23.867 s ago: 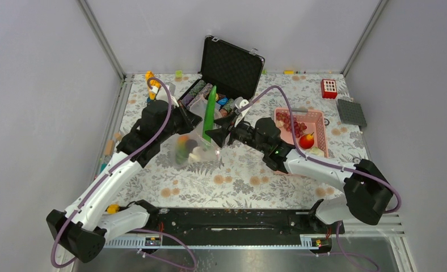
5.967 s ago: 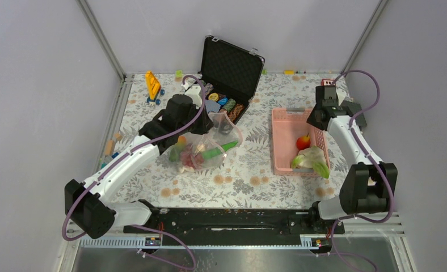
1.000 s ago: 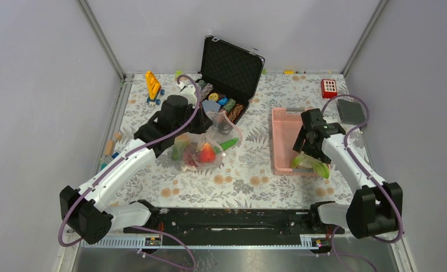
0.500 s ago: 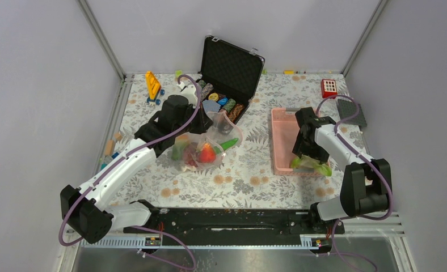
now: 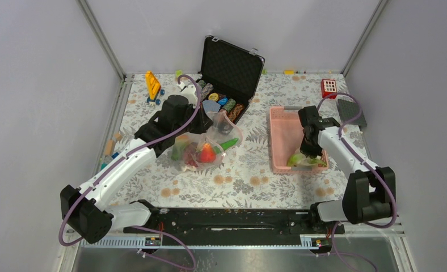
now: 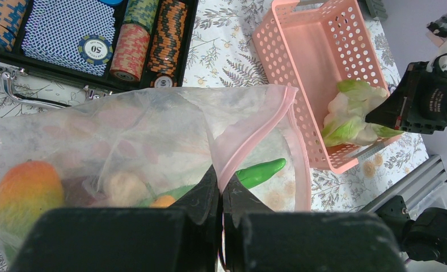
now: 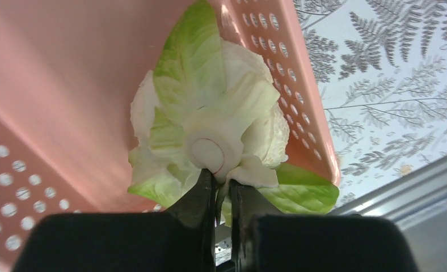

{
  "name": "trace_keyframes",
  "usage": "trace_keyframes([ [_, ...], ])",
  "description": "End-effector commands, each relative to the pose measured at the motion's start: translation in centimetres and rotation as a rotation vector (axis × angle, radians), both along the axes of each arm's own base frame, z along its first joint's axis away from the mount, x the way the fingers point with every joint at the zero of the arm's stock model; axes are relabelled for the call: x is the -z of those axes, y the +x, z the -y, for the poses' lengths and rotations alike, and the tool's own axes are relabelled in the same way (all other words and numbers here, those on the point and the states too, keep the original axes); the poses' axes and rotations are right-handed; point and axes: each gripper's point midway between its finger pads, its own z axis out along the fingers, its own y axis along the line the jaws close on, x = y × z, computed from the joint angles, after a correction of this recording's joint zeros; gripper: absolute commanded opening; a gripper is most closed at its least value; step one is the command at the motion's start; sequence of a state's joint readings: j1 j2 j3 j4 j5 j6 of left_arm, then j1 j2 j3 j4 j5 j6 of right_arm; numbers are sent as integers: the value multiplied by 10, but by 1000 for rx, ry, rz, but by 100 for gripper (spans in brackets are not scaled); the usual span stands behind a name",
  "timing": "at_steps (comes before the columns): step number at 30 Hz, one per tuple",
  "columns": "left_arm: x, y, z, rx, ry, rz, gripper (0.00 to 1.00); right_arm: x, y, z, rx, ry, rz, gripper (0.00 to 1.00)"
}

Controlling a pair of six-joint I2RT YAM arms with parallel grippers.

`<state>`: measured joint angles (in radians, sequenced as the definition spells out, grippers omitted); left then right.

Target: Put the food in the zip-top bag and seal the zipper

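One food item still outside the bag: right gripper [image 7: 220, 181] clenched on the base of the white-green leafy piece [image 7: 215, 113] at the near end of the pink basket [image 5: 278, 141].
Thin pinch on a floppy leaf edge, so it may slip or snag on the basket wall when lifted. Left gripper [image 6: 220, 182] is clamped on the zipper [image 6: 249, 130], holding the zip-top bag [image 6: 125, 130] at one point only, so the mouth may sag against a bulky piece. Mango [image 6: 25, 187], green vegetable [image 6: 261, 171] and red fruit [image 5: 207, 153] are inside, poker chip case [image 5: 230, 62] beyond. A second ago the leaf overhung the near rim; six seconds ago the red fruit lay in the basket.
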<state>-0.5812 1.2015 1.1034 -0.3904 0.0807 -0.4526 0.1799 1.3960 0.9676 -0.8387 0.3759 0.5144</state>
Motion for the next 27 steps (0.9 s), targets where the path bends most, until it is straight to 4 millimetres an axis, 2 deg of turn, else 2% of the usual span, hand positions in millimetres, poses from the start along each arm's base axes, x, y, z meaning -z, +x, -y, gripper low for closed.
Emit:
trace_keyframes([
  [1,-25,4,6,15,-55,72,0,-35,27,-11,-24,73,186,0],
  [6,-24,4,5,11,-56,73,0,-80,34,-13,-56,100,360,0],
  [13,-25,4,5,9,-58,74,0,-141,39,-32,-126,232,693,0],
  [17,-27,2,5,12,-62,76,0,-170,36,-67,-271,404,811,0],
  [22,-29,1,5,12,-68,78,0,-222,24,-121,-517,674,982,0],
  [27,-31,-1,7,20,-83,73,0,-259,3,-179,-753,1015,996,0],
])
